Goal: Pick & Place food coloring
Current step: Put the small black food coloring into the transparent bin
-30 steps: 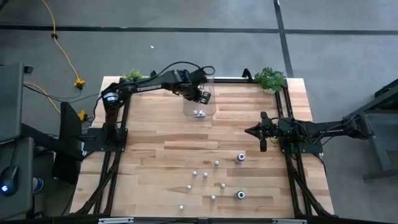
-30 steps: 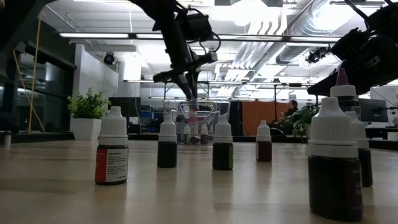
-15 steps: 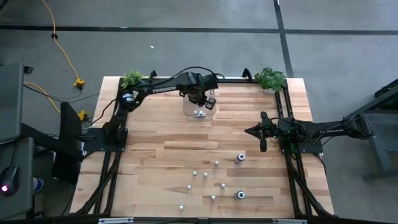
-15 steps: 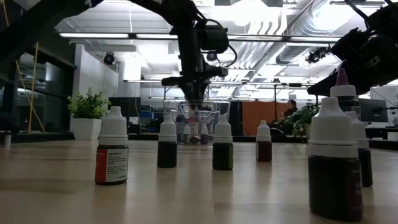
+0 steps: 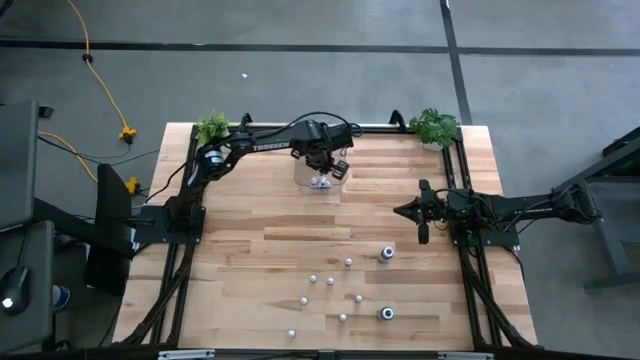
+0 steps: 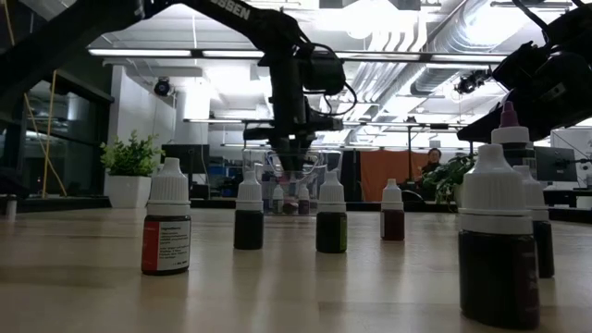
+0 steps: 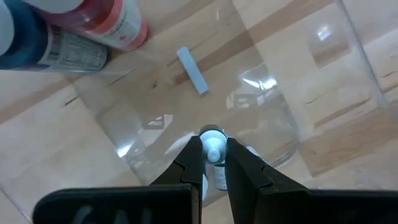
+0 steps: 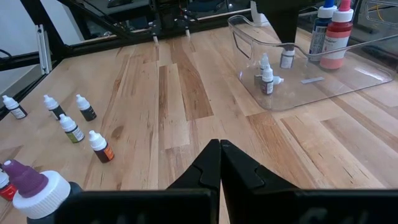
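My left gripper [image 5: 326, 166] hangs over the clear bin [image 5: 303, 178] at the table's far middle, shut on a tiny white-capped food coloring bottle [image 7: 213, 148]; the right wrist view shows this bottle [image 8: 286, 57] between the bin's walls. A few more small bottles [image 8: 266, 78] are on the bin's floor, and two larger ones, red and blue [image 8: 331, 30], are at its far end. Several tiny bottles [image 5: 331, 281] stand on their bases on the near half of the table. My right gripper [image 8: 220, 163] waits shut at the right side [image 5: 422, 232]. My left gripper pinches the tiny bottle at its white cap [image 7: 214, 138] between its two fingertips. The fingers come from above, pointing steeply down. The bottle hangs upright below them inside the bin; whether its base touches the bin's floor I cannot tell.
Two potted plants [image 5: 434, 126] stand at the table's far corners. Two larger bottles [image 5: 386, 254] stand among the small ones near the front. Bare wood lies between the bin and the near bottles. A pale blue strip [image 7: 192, 70] lies on the bin's floor.
My left gripper, still shut on the bottle, has gone down and a little toward the table's right, from above the bin's rim to between its walls, tipping more steeply downward.
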`<state>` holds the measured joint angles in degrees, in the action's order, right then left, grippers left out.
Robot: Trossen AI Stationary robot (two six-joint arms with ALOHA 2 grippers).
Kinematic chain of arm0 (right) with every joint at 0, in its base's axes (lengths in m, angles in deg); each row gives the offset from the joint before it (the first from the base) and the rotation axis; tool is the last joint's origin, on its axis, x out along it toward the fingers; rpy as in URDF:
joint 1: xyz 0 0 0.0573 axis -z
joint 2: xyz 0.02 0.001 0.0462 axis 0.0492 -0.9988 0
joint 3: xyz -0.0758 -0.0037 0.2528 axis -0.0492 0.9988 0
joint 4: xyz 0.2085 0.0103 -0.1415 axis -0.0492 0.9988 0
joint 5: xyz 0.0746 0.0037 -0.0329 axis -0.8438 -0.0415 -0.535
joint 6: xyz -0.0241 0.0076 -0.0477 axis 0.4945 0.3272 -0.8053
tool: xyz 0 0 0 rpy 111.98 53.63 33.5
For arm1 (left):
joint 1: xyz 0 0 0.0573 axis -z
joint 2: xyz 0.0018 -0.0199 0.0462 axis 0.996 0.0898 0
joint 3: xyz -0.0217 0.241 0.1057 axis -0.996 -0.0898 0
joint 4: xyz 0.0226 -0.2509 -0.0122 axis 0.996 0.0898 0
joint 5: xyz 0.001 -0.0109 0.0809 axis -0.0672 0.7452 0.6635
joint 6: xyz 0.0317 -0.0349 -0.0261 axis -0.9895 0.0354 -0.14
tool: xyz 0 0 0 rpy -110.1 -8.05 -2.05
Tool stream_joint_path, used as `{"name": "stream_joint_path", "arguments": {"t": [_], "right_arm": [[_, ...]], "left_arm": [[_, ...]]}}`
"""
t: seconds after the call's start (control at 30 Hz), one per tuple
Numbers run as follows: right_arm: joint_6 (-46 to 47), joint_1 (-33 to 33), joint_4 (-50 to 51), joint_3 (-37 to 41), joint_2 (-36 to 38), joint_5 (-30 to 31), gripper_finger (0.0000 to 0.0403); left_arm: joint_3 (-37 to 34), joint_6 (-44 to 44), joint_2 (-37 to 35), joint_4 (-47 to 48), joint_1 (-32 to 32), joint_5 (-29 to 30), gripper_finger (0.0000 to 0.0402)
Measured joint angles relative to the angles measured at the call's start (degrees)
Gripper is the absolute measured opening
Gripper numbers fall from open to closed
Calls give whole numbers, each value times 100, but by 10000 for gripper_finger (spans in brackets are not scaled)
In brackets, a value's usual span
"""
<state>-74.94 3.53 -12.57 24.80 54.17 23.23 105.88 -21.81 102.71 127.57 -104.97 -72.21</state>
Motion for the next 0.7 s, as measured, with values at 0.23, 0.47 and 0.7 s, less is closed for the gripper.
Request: {"name": "stream_joint_path", "arguments": {"t": [0.23, 0.47, 0.7], "right_arm": [[0, 0, 0, 0, 0, 0, 0], [0, 0, 2, 1, 0, 1, 0], [0, 2, 2, 1, 0, 0, 0]], "left_arm": [[0, 27, 2, 56, 20, 16, 30], [-2, 39, 2, 56, 113, 367, 30], [-29, 75, 2, 50, 193, 442, 30]]}}
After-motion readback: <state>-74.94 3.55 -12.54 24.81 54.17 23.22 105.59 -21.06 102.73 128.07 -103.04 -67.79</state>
